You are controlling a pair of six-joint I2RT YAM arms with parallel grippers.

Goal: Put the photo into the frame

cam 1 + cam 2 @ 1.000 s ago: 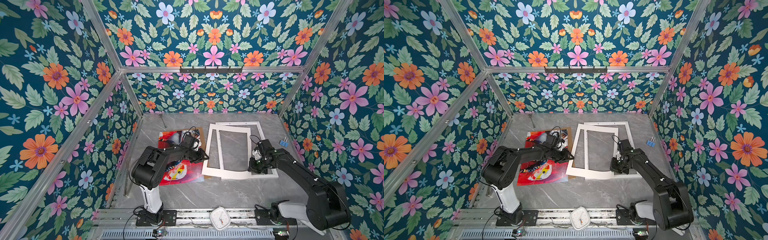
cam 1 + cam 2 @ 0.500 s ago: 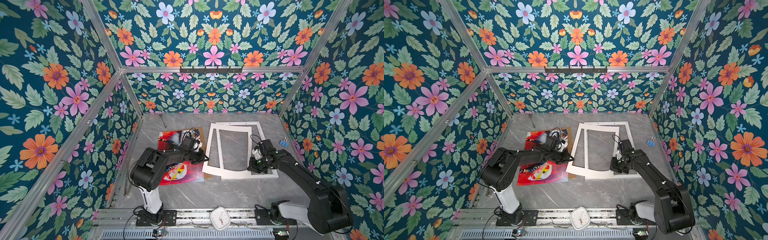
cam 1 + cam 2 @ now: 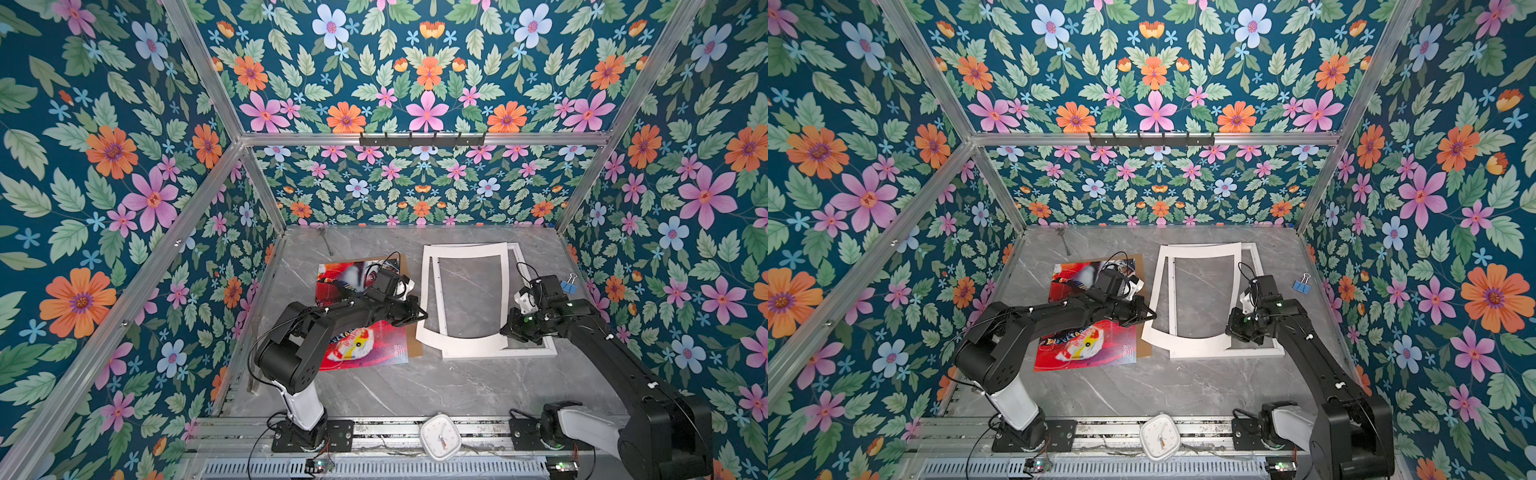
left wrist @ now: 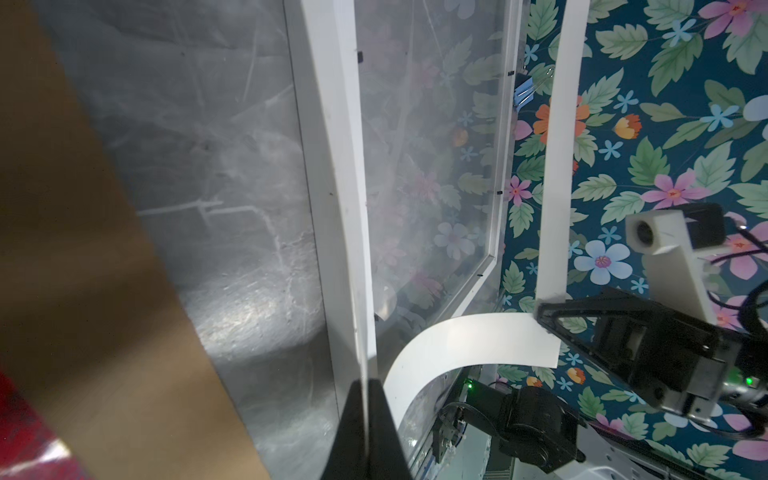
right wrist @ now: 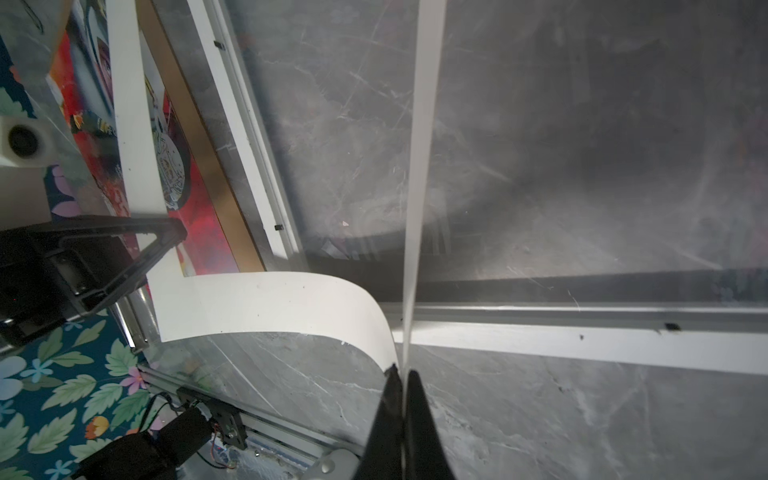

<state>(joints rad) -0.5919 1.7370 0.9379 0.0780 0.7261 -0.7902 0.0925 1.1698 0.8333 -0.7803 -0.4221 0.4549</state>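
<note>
The left gripper point(image 3: 419, 315) and right gripper point(image 3: 509, 331) are clamping opposite edges of a flat white windowed mat board point(image 3: 465, 338), bowing above the white rectangular picture frame point(image 3: 524, 352).

Premises present as a purpose-built robot test cell: floral-print wall panels point(image 3: 104, 187) on bare aluminium struts point(image 3: 204, 70) enclose a grey marble-look tabletop point(image 3: 415, 386), with the left arm point(image 3: 299, 328) and right arm point(image 3: 623, 365) bolted to a metal rail point(image 3: 386, 430) at 6 o'clock and a hook bar point(image 3: 422, 139) at 12 o'clock.
</note>
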